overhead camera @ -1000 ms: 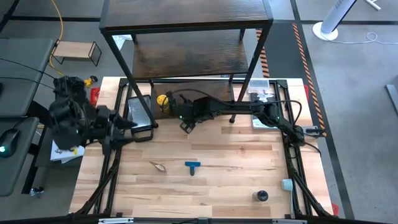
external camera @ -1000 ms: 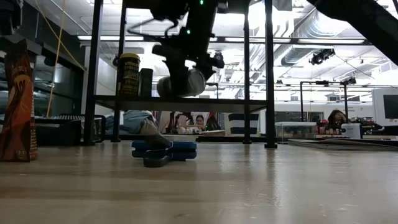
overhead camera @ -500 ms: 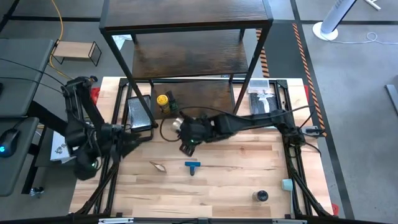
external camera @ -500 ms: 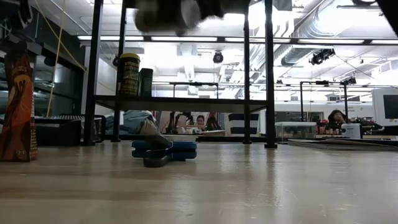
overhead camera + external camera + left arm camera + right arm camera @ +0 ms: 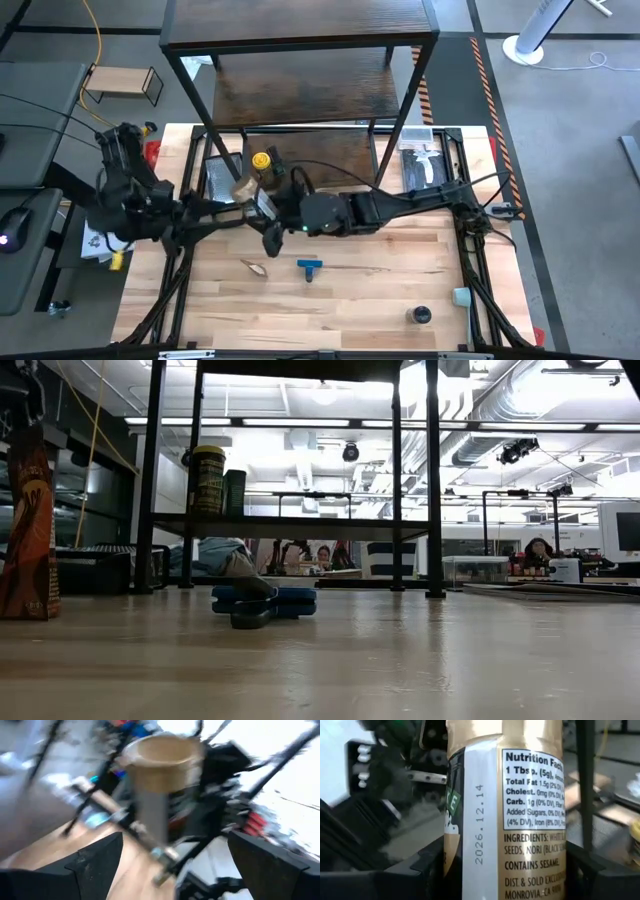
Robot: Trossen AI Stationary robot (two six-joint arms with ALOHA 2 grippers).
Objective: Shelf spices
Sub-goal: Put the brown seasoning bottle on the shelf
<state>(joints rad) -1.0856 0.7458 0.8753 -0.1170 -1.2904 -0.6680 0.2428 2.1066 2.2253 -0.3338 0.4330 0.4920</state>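
Moved since half a second ago: right gripper (image 5: 252, 207) is now sitting further left over the table, just in front of the shelf (image 5: 300, 40), and the left gripper (image 5: 232, 204) is now reaching right to meet it; a second ago the right gripper was closer to the shelf's bottom board.

- Tan-lidded jar (image 5: 507, 810): being held between the right gripper's fingers, label with nutrition text facing the right wrist camera. In the left wrist view the jar (image 5: 162, 780) is showing lid-first, tan cap towards the lens, blurred. From above, the lid (image 5: 243, 189) is pointing towards the left arm.
- Left gripper: fingers (image 5: 95, 862) standing wide apart, holding nothing, jar lying ahead of them; contact cannot be told.
- Yellow-lidded jar (image 5: 261, 161): standing upright on the shelf's lowest board, left end. In the low view it (image 5: 207, 479) is sitting beside a dark box (image 5: 235, 492) on that board.
- Black-lidded jar (image 5: 420, 316): standing on the table (image 5: 380, 290) near its front right corner, well apart from both arms.
- Blue T-piece (image 5: 309, 267): lying on the table in front of the grippers.
- Reddish-brown packet (image 5: 28, 525): standing upright at the left edge of the low view.
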